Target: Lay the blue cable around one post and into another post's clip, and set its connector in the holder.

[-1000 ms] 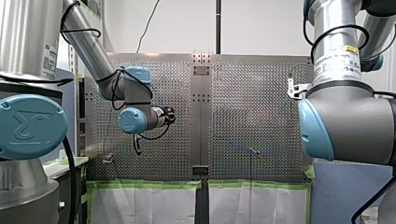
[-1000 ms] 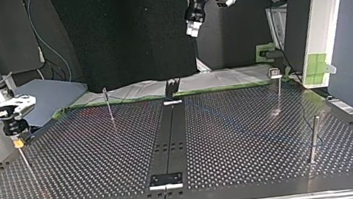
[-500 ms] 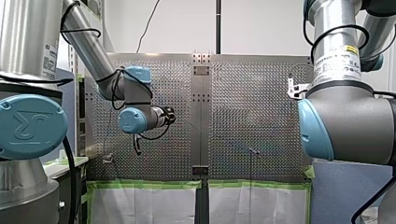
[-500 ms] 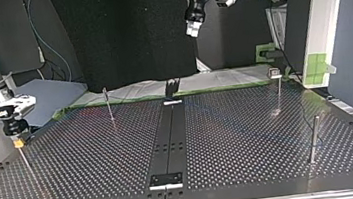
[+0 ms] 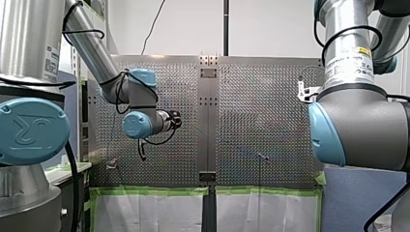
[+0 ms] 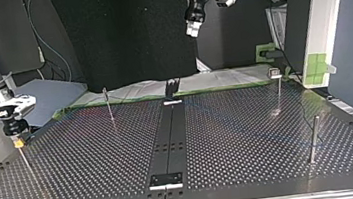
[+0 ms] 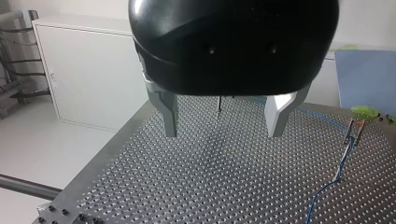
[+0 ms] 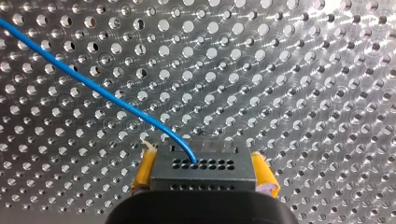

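Robotics lab: perforated metal table (image 6: 249, 136), green tape (image 5: 150, 191), white cabinet (image 7: 88, 79), black curtain (image 6: 122, 35) behind.

A white wall (image 5: 270, 29) is standing behind the shiny bench (image 5: 270, 111), which is full of little holes. A thin dark pole (image 5: 226, 26) is going up the wall. A white sheet (image 5: 150, 212) with green tape (image 5: 150, 191) is lying at the bench's near edge, and a blue-grey panel (image 5: 358, 198) is sitting beside it. In the top view, a big black curtain (image 6: 122, 35) is hanging behind the bench. In the left wrist view, a white cabinet (image 7: 88, 74) is standing on a pale floor (image 7: 37, 158).
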